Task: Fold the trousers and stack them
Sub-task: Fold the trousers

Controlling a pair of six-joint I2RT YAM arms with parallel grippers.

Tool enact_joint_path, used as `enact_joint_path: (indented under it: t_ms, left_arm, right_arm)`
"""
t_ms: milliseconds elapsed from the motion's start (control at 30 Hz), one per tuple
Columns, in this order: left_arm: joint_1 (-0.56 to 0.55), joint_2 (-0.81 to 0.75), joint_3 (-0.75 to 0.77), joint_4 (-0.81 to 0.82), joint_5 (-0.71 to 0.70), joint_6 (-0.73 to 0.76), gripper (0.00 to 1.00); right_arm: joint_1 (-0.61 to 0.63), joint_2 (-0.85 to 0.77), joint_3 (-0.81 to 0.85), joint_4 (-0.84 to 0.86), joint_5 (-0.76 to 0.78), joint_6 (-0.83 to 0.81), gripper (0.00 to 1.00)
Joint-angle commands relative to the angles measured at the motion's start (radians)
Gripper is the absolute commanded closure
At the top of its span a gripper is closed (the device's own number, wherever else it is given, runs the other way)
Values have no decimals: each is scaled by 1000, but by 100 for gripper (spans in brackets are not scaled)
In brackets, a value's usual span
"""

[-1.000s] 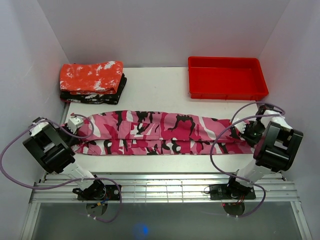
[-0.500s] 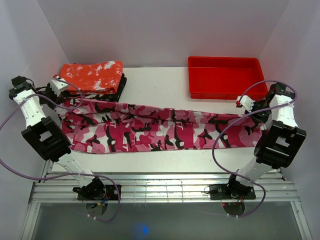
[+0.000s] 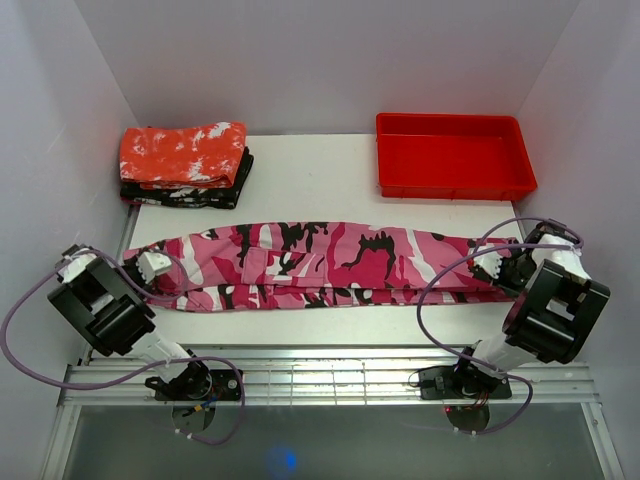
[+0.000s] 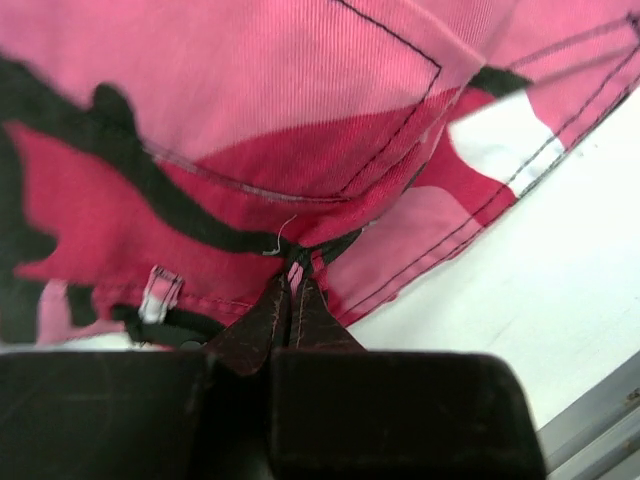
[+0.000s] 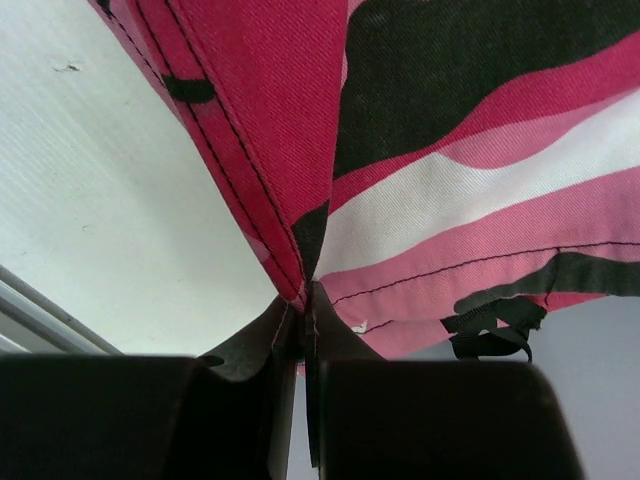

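White walls are enclosing a matte white table (image 3: 310, 180), and the trousers (image 3: 330, 262) are lying stretched lengthwise across its near half, doubled along their length, reaching from one arm to the other. The left gripper (image 4: 290, 300) is pinching the waistband end, jaws closed on cloth beside a belt loop (image 4: 160, 292) and curved pocket stitching. The right gripper (image 5: 306, 300) is clamping the opposite end, jaws closed on a bunched fold. The fabric is reading as finely ribbed twill: light, limp and hardly slippery. It is probably going to sag wherever unsupported, so gripping at seamed corners is looking wisest. Behind, a speckled red folded cloth (image 3: 185, 150) is resting on a dark folded garment (image 3: 185, 195), well apart from a rigid red plastic tray (image 3: 455, 188).
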Motion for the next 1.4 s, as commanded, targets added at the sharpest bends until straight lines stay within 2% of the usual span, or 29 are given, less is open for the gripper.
enact_joint_path:
  t_ms: [0,133,233,367,567,667,833,1033,1067,1133,1167,1200,1267,1367]
  left_arm:
    - [3,-14,-113,156,-162,58,100]
    - [3,52,-121,210,-202,-18,100]
    - [3,64,-89,207,-176,-54,100]
    - [4,61,44,62,-98,-71,100]
    - [26,84,180,3,-91,-42,100]
    - [29,107,164,14,-108,-41,100]
    - [29,92,77,40,-134,-16,100]
    - [29,93,-60,158,-231,-8,100]
    - [29,86,-54,127,-204,-16,80]
    - [29,23,-5,8,-64,1,57]
    - [29,-23,37,-84,21,7,52]
    - [20,-66,81,-185,91,34,40]
    - [-58,-188,95,-302,156,39,35]
    - [-250,-347,-65,-269,165,-98,31]
  right_arm:
    - [-6,9,-16,101,51,-26,92]
    - [-6,46,3,115,62,3,92]
    - [-6,48,38,94,38,20,92]
    - [-8,57,105,54,18,37,92]
    - [-49,87,237,-18,-7,14,92]
    - [-65,85,234,-49,-1,-11,92]
    - [-83,0,127,-38,8,-95,92]
    - [-79,8,17,77,42,-87,92]
    - [-74,11,10,88,41,-77,92]
    - [-56,5,4,91,32,-55,92]
    - [-42,-4,-2,95,25,-47,92]
    - [-31,-11,-10,92,27,-41,92]
    - [-11,-26,-32,104,41,-31,92]
    - [17,-44,-54,109,48,-9,92]
